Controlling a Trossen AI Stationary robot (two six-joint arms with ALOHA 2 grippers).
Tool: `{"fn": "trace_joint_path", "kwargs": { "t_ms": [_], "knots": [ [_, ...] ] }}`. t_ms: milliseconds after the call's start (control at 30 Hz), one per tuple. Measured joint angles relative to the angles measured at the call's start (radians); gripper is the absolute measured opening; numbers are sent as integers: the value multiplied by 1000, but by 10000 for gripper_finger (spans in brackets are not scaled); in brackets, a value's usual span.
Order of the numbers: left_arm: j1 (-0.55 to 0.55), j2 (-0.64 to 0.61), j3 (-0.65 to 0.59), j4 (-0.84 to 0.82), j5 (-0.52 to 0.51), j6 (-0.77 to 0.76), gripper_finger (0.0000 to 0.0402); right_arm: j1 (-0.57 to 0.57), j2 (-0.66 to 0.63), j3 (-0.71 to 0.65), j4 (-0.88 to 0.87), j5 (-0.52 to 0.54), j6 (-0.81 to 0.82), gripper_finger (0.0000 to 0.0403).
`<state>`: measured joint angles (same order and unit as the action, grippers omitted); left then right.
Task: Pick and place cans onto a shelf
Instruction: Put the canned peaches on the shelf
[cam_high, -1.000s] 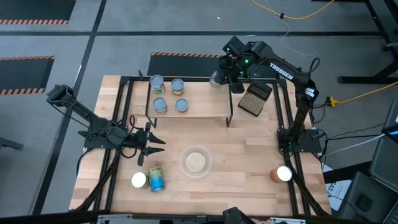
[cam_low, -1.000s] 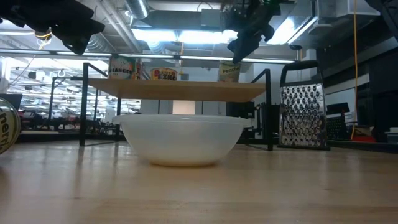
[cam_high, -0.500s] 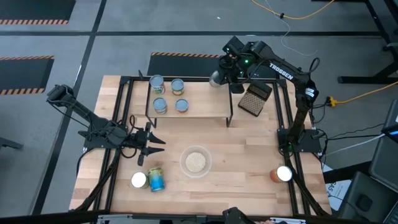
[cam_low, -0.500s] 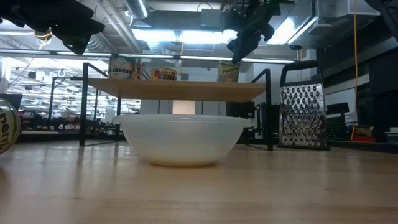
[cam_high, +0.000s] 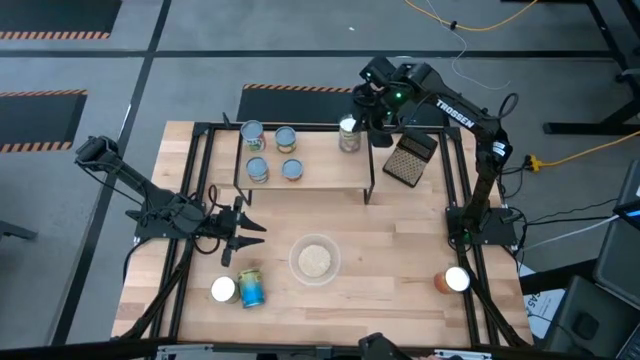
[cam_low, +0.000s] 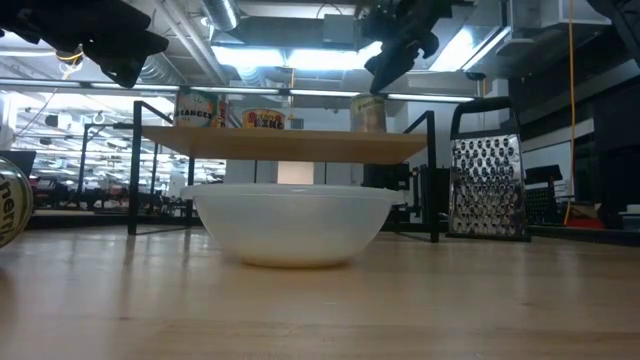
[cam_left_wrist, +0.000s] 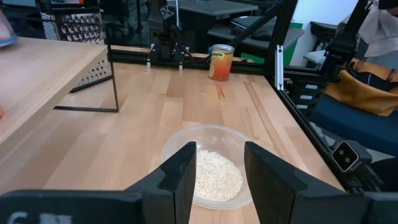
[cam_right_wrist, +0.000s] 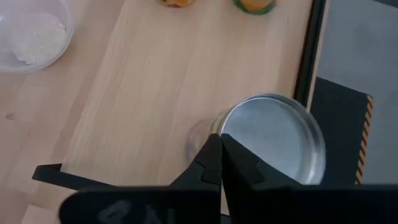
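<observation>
The light-wood shelf (cam_high: 320, 160) carries several cans at its left end (cam_high: 270, 150) and one silver-topped can (cam_high: 349, 133) upright at its far right corner. That can also shows in the low view (cam_low: 368, 113) and in the right wrist view (cam_right_wrist: 273, 140). My right gripper (cam_high: 363, 115) is shut, its tips (cam_right_wrist: 221, 146) just over that can's top rim. My left gripper (cam_high: 245, 232) hovers open and empty left of the bowl, as the left wrist view (cam_left_wrist: 217, 171) shows. Two cans (cam_high: 238, 289) sit near the table's front left, one upright and one on its side. Another can (cam_high: 455, 280) stands at the front right. My right gripper's shut fingertips stand from above at the rim of the can's top (cam_right_wrist: 233, 127), slanting down. I cannot tell whether they touch it. The can stands upright on the shelf by its base.
A clear bowl of pale grains (cam_high: 315, 260) sits at the table's middle front. A metal grater (cam_high: 410, 160) stands right of the shelf. Black frame rails (cam_high: 470, 230) run along the table's sides.
The can at the shelf's far right corner was tilted under my right gripper and now stands upright on the shelf. My right gripper has risen a little from it.
</observation>
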<state>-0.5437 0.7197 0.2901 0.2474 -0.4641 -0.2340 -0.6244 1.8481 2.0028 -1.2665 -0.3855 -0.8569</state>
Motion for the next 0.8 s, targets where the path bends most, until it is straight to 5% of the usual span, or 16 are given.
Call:
{"fn": "trace_joint_path", "kwargs": {
  "t_ms": [800],
  "knots": [
    [0,0,0,0,1,0,128,5,1,5,-48,0,11,16]
  ]
}}
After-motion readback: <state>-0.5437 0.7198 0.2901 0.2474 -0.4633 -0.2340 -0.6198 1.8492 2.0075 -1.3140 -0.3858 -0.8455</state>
